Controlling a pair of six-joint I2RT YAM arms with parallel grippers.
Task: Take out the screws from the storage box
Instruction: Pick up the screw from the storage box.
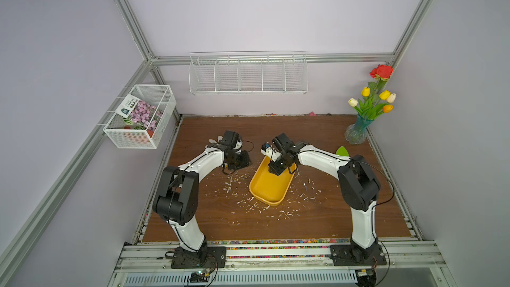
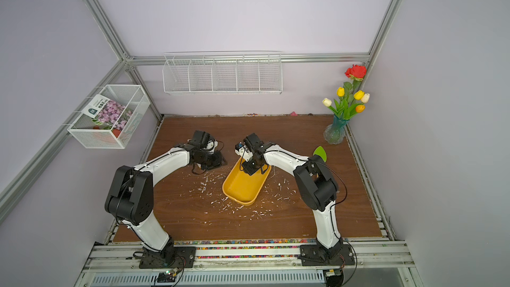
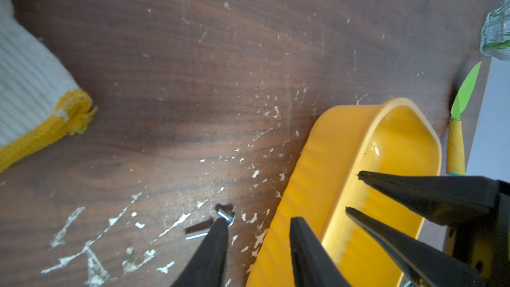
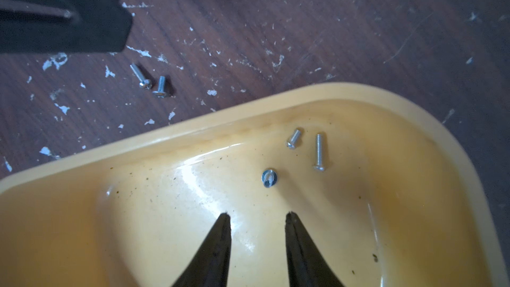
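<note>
Yellow storage box (image 4: pixel 248 111) is holding three screws (image 4: pixel 318 153), twelve o'clock of your empty, parted right gripper (image 4: pixel 256 216); two screws (image 4: pixel 161 86) are lying outside.

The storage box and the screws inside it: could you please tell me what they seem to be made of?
The storage box looks like glossy moulded yellow plastic: bright highlights, rounded rim. The screws look like plated metal, probably steel: silvery shine, visible threads.

right claw (image 4: pixel 258 216) parted | three screws (image 4: pixel 318 151) in storage box (image 4: pixel 331 91) | two on table (image 4: pixel 331 23)
</note>
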